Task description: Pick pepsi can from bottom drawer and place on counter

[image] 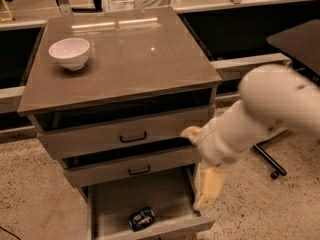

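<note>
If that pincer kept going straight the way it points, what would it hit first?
Probably the bottom drawer, at its right wall just below the downward-pointing pincer; the pepsi can lies left of that line. Depth is unclear.

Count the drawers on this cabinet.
3: top drawer under the counter, middle drawer below it, bottom drawer pulled out furthest, holding the pepsi can. The gripper hangs at its right edge.
</note>
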{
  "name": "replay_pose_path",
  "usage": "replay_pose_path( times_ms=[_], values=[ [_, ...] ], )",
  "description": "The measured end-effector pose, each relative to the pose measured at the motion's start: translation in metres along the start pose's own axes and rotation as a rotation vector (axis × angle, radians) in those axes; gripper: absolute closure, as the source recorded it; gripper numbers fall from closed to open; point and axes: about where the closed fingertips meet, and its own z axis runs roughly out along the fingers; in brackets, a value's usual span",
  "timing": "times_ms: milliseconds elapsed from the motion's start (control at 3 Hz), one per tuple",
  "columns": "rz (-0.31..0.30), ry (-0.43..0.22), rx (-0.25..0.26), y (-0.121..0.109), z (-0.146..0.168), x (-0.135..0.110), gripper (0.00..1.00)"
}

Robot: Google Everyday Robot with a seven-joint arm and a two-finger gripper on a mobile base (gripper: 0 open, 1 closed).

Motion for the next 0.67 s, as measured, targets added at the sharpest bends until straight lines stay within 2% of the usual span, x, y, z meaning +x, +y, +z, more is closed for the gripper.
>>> replay_pose_path(
  times_ms=[333, 667],
  values=[
    [-0.227, 0.079, -0.064, 0.0315, 0.1146, -0.0077, 0.0],
    [-0.223, 0.087, -0.049, 0.0349, 0.1178, 0.0005, 0.0]
  ],
)
